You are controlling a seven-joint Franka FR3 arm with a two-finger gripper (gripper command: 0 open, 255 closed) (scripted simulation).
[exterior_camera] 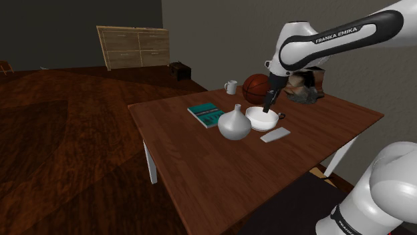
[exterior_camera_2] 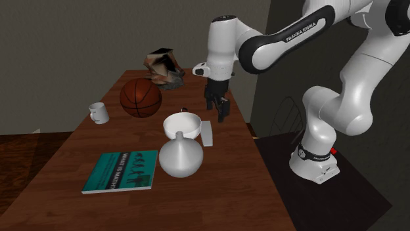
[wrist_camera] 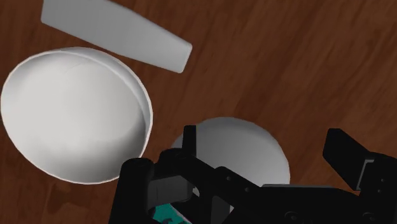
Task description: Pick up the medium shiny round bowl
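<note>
The white round bowl (exterior_camera: 260,119) stands on the brown wooden table (exterior_camera: 200,160), between a white round vase (exterior_camera: 234,125) and a basketball (exterior_camera: 255,88). My black gripper (exterior_camera: 268,107) hangs higher up, off to the side of the bowl away from the vase. In the second exterior view the gripper (exterior_camera_2: 220,111) is a little right of the bowl (exterior_camera_2: 182,125). From the wrist, the gripper (wrist_camera: 261,139) is open and holds nothing. The bowl (wrist_camera: 73,118) lies outside one finger, and the vase (wrist_camera: 235,153) shows between the fingers.
A flat white slab (exterior_camera: 275,135) lies beside the bowl toward the table's near edge. A teal book (exterior_camera: 207,115), a white mug (exterior_camera: 231,87) and a crumpled brown object (exterior_camera: 304,93) share the table. A wooden dresser (exterior_camera: 133,47) stands against the far wall.
</note>
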